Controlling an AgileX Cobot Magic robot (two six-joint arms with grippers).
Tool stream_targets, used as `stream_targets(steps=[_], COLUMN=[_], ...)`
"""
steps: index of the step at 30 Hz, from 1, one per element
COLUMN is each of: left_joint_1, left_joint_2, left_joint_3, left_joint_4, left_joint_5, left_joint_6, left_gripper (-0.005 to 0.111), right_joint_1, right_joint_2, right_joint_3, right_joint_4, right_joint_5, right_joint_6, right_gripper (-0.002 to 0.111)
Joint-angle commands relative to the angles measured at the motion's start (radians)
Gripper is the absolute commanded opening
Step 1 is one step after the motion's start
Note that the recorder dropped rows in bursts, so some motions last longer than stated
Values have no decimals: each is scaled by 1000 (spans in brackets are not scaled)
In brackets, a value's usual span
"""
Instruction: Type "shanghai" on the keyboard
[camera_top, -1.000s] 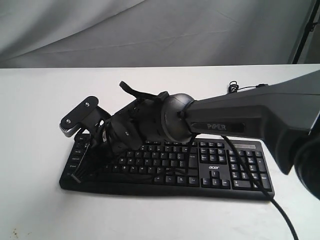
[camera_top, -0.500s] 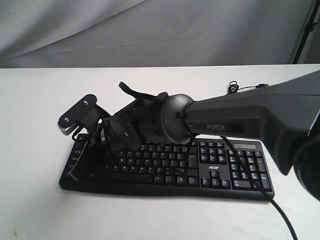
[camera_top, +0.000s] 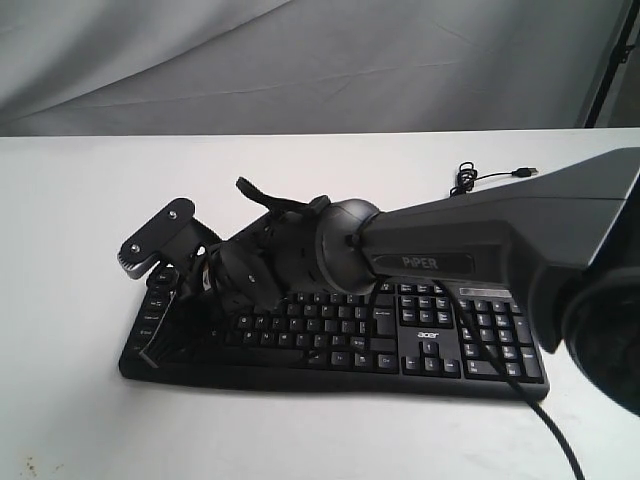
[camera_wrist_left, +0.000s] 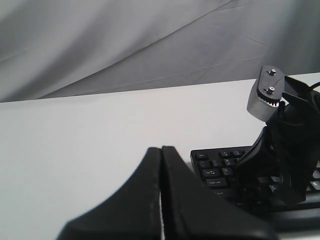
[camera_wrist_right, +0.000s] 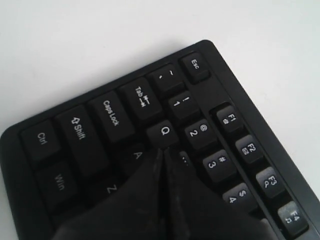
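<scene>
Keyboard (camera_top: 430, 340) lies across the middle of the surface (camera_top: 80, 200), the right end effector (camera_wrist_right: 162, 154) pressed together into one narrow tip beside Q (camera_wrist_right: 165, 131), apparently to strike single keys, the left end effector (camera_wrist_left: 161, 152) likewise closed and held clear.

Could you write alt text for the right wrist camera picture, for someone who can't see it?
The right gripper, shut, has its tip beside the Q key at the black keyboard's Esc-and-Tab end. White table lies beyond.
</scene>
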Motion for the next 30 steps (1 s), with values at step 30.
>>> stream_targets(steps=[30], left_joint_1=[-4], left_joint_2=[-3], left_joint_3=[4], left_joint_4=[1], left_joint_5=[-3], left_joint_6=[-3], left_gripper=[0], right_joint_1=[-6], right_joint_2=[9], right_joint_3=[-3], right_joint_4=[20], right_joint_5=[51], right_joint_6=[-6], right_gripper=[0])
